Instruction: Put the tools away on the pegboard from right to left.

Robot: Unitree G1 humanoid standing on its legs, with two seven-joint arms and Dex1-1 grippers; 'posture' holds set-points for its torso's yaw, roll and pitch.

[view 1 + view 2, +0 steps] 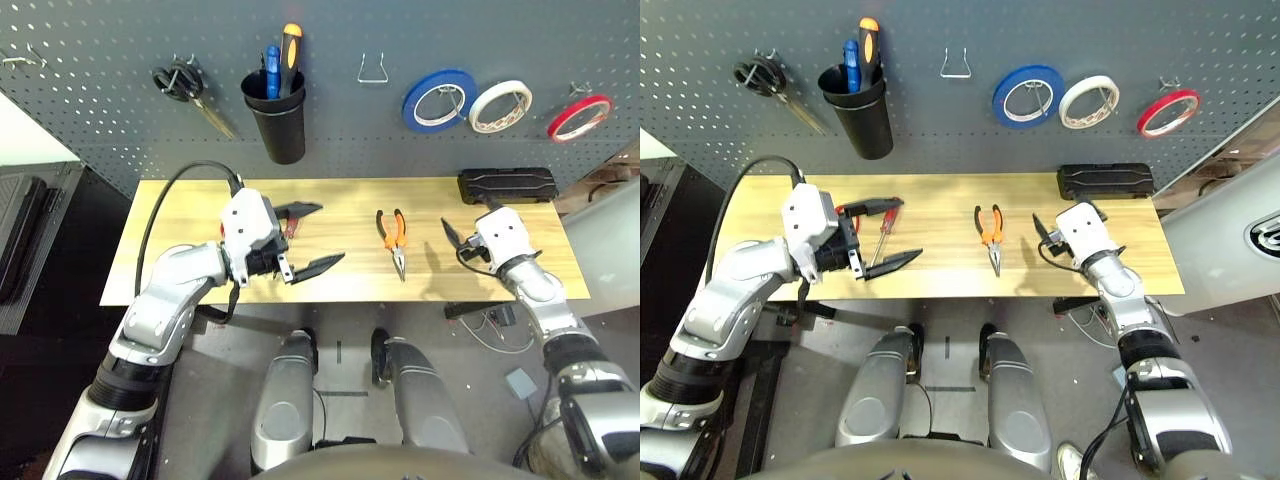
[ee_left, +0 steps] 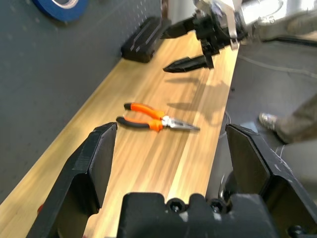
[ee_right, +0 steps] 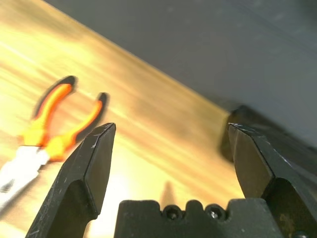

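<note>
The white tape roll (image 1: 500,106) hangs on the dark grey pegboard (image 1: 100,120), between a blue roll and a red roll. Orange-and-black pliers (image 1: 392,232) lie in the middle of the wooden table (image 1: 350,200). My right gripper (image 1: 452,236) hovers open just right of the pliers (image 3: 54,129), with nothing between its fingers. My left gripper (image 1: 312,238) stands open over the table's left part. A red-handled tool (image 1: 883,224) lies on the table beneath that gripper, mostly hidden, and I cannot tell which tool it is.
On the pegboard hang black-handled scissors (image 1: 180,82), a black cup (image 1: 277,115) holding blue- and orange-handled tools, a bare wire hook (image 1: 373,68), a blue tape roll (image 1: 438,100) and a red tape roll (image 1: 578,116). A black box (image 1: 505,185) sits at the table's back right.
</note>
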